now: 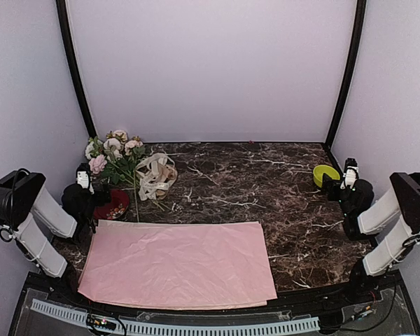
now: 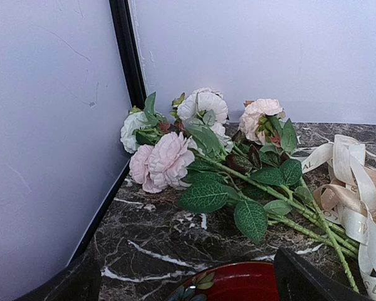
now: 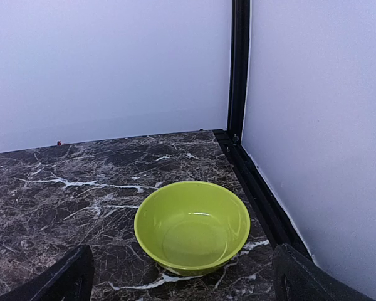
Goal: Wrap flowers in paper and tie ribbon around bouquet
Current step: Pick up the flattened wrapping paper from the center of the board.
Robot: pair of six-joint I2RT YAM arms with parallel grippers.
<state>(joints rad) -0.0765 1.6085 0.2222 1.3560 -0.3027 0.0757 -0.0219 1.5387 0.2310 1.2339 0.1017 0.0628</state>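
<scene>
The flowers [image 1: 115, 155] [image 2: 200, 147], pink and cream roses on green stems, lie loose at the back left corner. No bouquet is in view. Just right of them is a tangle of ribbons, with the tan-pink ribbon [image 1: 169, 173] [image 2: 329, 195] partly under a cream-white one [image 2: 357, 182]. The pink paper [image 1: 176, 262] lies flat at the front of the table. My left gripper [image 1: 83, 180] [image 2: 188, 283] is open and holds nothing, hovering over a red bowl just short of the flowers. My right gripper [image 1: 348, 171] [image 3: 182, 279] is open and holds nothing, at the right side facing a green bowl.
A red bowl [image 1: 114, 204] [image 2: 238, 282] sits between the paper and the flowers. A lime-green bowl [image 1: 325, 173] [image 3: 192, 226] stands near the right wall. A paler sheet's edge [image 1: 196, 306] peeks out under the pink paper. Walls enclose the dark marble table [image 1: 266, 182].
</scene>
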